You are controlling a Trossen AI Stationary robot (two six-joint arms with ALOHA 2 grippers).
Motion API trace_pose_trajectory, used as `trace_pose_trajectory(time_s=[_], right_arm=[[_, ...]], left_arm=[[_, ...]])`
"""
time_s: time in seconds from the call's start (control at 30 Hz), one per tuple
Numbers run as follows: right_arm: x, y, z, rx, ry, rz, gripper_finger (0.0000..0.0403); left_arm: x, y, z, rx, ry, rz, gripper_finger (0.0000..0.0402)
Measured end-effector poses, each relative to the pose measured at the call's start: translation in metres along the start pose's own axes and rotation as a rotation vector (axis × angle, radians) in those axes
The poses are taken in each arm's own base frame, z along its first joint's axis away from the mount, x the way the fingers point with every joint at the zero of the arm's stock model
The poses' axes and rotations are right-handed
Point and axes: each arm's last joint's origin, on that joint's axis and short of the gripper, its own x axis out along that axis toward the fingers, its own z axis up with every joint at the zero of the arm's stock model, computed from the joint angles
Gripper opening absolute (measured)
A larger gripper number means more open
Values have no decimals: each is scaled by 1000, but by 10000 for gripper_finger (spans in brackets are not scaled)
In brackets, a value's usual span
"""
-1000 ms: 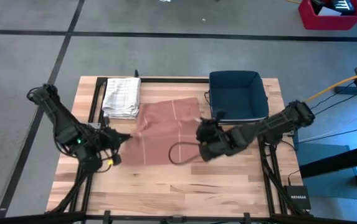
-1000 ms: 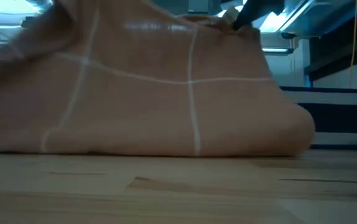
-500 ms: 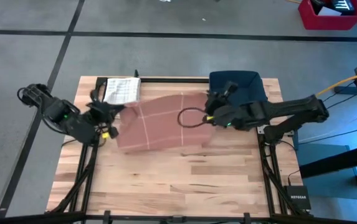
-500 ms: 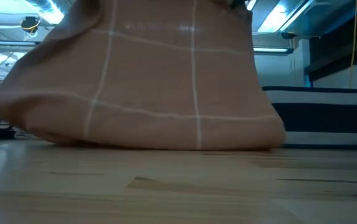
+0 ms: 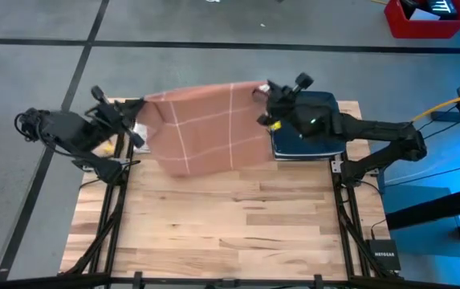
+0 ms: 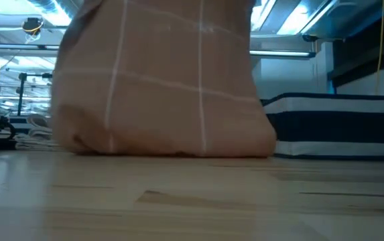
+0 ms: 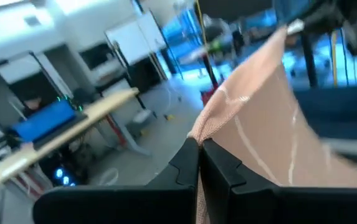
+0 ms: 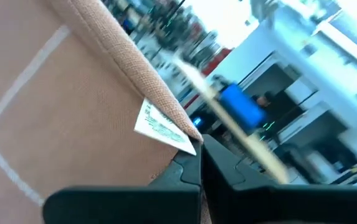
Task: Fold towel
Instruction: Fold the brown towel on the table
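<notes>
Both grippers are clamped tight on a top corner each of the towel (image 5: 205, 128). The left gripper (image 5: 137, 120) is up by the bench's far left corner and the right gripper (image 5: 263, 104) is near the far edge, over the dark blue bin (image 5: 314, 132). In the right wrist view the fingers (image 8: 197, 168) are pinched shut right under the towel's little white label (image 8: 164, 129), and in the left wrist view the fingers (image 7: 198, 163) are closed on the bunched hem.

What's just changed: a second ago the cloth was already held up over the middle of the bench (image 5: 213, 233) with both grippers well above the wood. Half a second ago they'd carried their corners up and toward the far edge. Now the cloth hangs as a stretched sheet between them along the far side. From the low view its bottom edge seems to still rest on the wood, folded under a bit, though I can't be sure how much is touching.

The other folded white towel that sat at the far left corner is now mostly hidden behind the raised cloth.

My read: this is the lift-and-spread part, no crease made yet. Next they'd probably have to lay the held edge back over the trailing one. Risk is a corner slipping.
</notes>
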Motion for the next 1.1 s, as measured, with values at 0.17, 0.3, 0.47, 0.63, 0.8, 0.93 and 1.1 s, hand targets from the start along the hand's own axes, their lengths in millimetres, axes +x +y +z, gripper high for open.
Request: trace_pose_trajectory(time_s=[0.17,0.3,0.47,0.63,0.8,0.93,1.1], right_arm=[[-10,-44,32,10,-118,-81,5],[-26,-83,55,91,-236,-81,5],[-48,-128,72,188,-317,-137,5],[-59,-151,78,238,-363,-159,5],[-56,-137,73,218,-320,-60,5],[-55,-115,68,184,-254,65,5],[-55,-77,67,130,-207,224,5]], left_arm=[[-3,21,35,-72,-220,-42,0],[-10,39,55,-167,-419,-60,0],[-16,59,67,-217,-530,-85,1],[-20,72,74,-284,-583,-104,1],[-15,54,64,-204,-477,-204,1],[-10,24,36,-102,-276,-348,1],[3,-29,-14,-77,14,-368,1]])
